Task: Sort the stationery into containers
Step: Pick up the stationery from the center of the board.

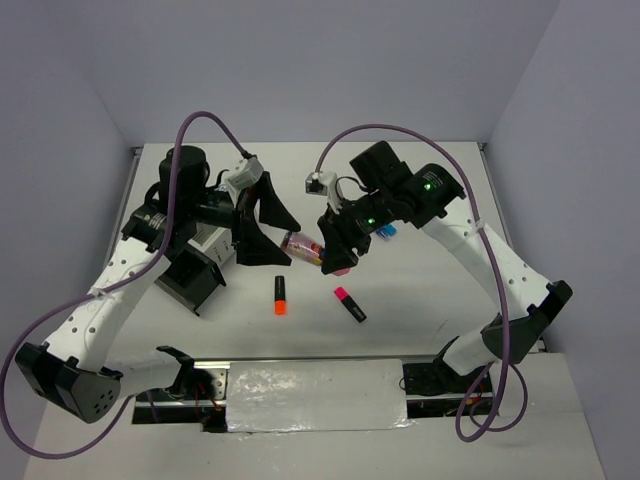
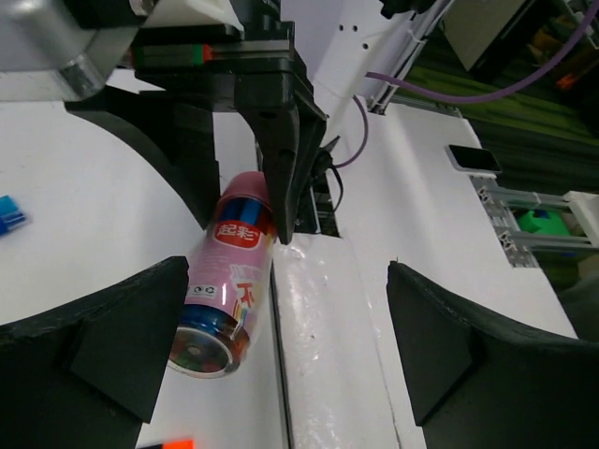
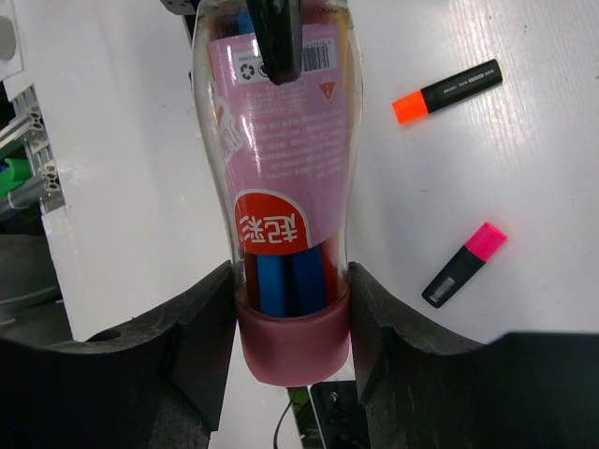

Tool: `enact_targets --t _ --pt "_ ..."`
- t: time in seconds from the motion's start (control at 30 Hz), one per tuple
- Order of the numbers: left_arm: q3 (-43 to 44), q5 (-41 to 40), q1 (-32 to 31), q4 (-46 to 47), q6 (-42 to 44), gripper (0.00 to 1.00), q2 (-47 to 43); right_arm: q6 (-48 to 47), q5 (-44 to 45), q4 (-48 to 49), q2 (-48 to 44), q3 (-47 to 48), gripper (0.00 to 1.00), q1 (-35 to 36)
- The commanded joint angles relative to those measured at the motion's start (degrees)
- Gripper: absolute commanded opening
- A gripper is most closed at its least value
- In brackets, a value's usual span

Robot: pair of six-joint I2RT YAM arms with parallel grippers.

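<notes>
My right gripper (image 1: 335, 258) is shut on the cap end of the pink tube (image 1: 300, 244) and holds it tilted above the table; the grip shows in the right wrist view (image 3: 292, 304), where blue pens show inside the tube (image 3: 281, 140). My left gripper (image 1: 272, 228) is open, and its wide jaws face the tube's free end (image 2: 217, 290), which lies by the left finger (image 2: 103, 355). An orange highlighter (image 1: 280, 294) and a pink highlighter (image 1: 350, 304) lie on the table below. The white-grey organizer (image 1: 212, 240) and the black organizer (image 1: 190, 280) sit under my left arm.
A small blue item (image 1: 387, 230) lies behind my right wrist, partly hidden. The highlighters also show in the right wrist view, orange (image 3: 447, 92) and pink (image 3: 463, 265). Grey walls enclose the table on three sides. No tape rolls are in view.
</notes>
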Motion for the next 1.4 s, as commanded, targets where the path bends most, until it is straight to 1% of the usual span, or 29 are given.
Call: enact_targets --t 0.0,0.23,0.37,0.4,0.47,0.6,0.67,0.7,0.73,0.77,0.8,0.9,0.93,0.97,1.0,1.03,1.07,1.1,1.13,1.17,1.2,1.23,1.27,1.3,1.33,1.37 --pt "-0.4 5.1 -0.2 1.5 -0.1 0.99 0.6 -1.8 -2.3 0.1 -2.1 3.3 0.00 0.1" --pt "1.9 0.5 -0.7 -5.0 5.1 0.99 1.7 -2.1 -5.1 0.1 -2.0 5.4 0.00 0.1" --pt "2.6 -3.3 -1.3 -6.7 5.4 0.99 2.6 -2.4 -8.0 0.9 -2.5 6.3 0.00 0.1" --pt "2.9 -3.9 -1.4 -7.9 7.3 0.99 2.9 -2.0 -8.0 1.4 -2.9 6.3 0.00 0.1" --pt "3.5 -2.8 -1.7 -8.1 7.3 0.99 3.6 -1.6 -6.2 2.1 -2.8 6.3 0.00 0.1" --pt "3.9 -2.1 -2.0 -8.5 7.4 0.99 3.7 -1.7 -6.8 1.1 -0.7 6.8 0.00 0.1" --pt "3.9 -1.9 -2.0 -8.4 7.2 0.93 3.8 -1.4 -7.1 1.5 -0.4 6.8 0.00 0.1" --pt "4.0 -1.6 -2.0 -8.1 6.8 0.87 3.9 -1.4 -7.1 1.6 -0.2 7.1 0.00 0.1" --pt "4.1 -1.0 -2.0 -7.5 6.6 0.76 4.2 -1.4 -7.0 1.8 -0.2 7.3 0.00 0.1" --pt "4.2 -0.9 -2.0 -7.3 6.6 0.71 4.3 -1.4 -7.0 1.8 -0.1 7.6 0.00 0.1" --pt "4.6 -0.7 -2.0 -7.3 4.0 0.63 4.5 -1.6 -7.0 1.6 0.2 8.2 0.00 0.2" --pt "4.9 0.0 -2.0 -6.2 2.2 0.55 5.1 -1.9 -7.1 1.9 0.7 8.2 0.00 0.1" --pt "4.8 0.2 -2.0 -5.7 1.6 0.54 5.2 -1.8 -7.0 2.2 0.7 8.0 0.00 0.1" --pt "4.8 0.3 -2.0 -4.3 0.3 0.49 5.2 -1.5 -7.0 2.7 0.6 7.8 0.01 0.1" --pt "4.6 0.2 -2.0 -3.6 -0.5 0.12 5.1 -1.3 -6.6 4.3 0.4 7.0 0.06 0.0" --pt "4.6 -1.3 -2.0 -2.9 -2.2 0.00 4.9 -0.2 -6.6 5.6 -0.4 6.4 0.21 -0.7" --pt "4.2 -2.3 -2.0 -0.9 -3.3 0.00 4.7 0.5 -7.0 8.9 -1.1 5.0 0.28 -1.3" --pt "3.8 -3.0 -2.1 0.5 -4.3 0.00 3.8 2.6 -8.5 11.3 -1.9 4.0 0.41 -2.6" --pt "3.2 -3.5 -2.0 2.0 -6.5 0.00 3.2 4.1 -9.3 13.7 -3.9 2.9 0.51 -3.3" --pt "1.8 -6.1 -2.0 6.1 -8.3 0.00 2.4 6.0 -9.4 20.1 -5.0 0.5 0.62 -4.0" --pt "0.7 -7.4 -2.0 9.0 -10.4 0.00 0.7 11.1 -7.0 24.0 -6.3 -1.1 0.80 -4.8" --pt "-1.3 -9.1 -2.0 11.9 -14.7 0.00 -0.4 15.5 -4.9 28.2 -9.4 -3.0 0.99 -6.3" --pt "-2.6 -14.1 -2.0 17.7 -17.0 0.00 -2.3 24.1 -3.5 39.2 -11.2 -8.5 1.00 -7.6" --pt "-3.9 -16.2 -2.0 21.4 -22.3 0.00 -3.2 29.2 -4.1 46.2 -15.4 -12.3 1.00 -9.0" --pt "-6.7 -17.6 -2.0 25.1 -25.0 0.00 -4.1 35.6 -4.7 53.9 -17.8 -21.6 1.00 -12.3" --pt "-8.0 -19.4 -2.0 28.6 -27.8 0.00 -4.7 41.8 -4.7 72.2 -19.8 -26.4 1.00 -13.4"
